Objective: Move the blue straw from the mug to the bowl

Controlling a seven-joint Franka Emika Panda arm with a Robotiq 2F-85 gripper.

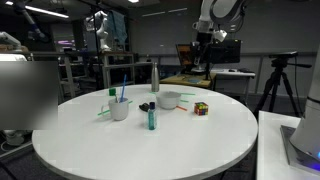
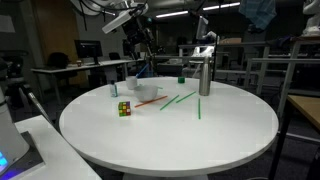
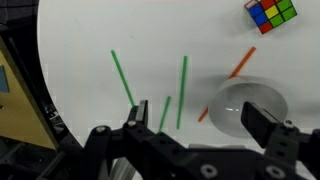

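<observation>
Far from jaws, blue straw [image 1: 124, 93] in mug [image 1: 120, 109].

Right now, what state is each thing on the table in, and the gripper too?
gripper: open, empty, above the table.
blue straw: standing in the mug.
mug: upright.
bowl: upright, looks empty.
green straws: lying flat.
orange straw: lying flat beside the bowl.
teal tube: upright, capped.
Rubik's cube: scrambled.
</observation>
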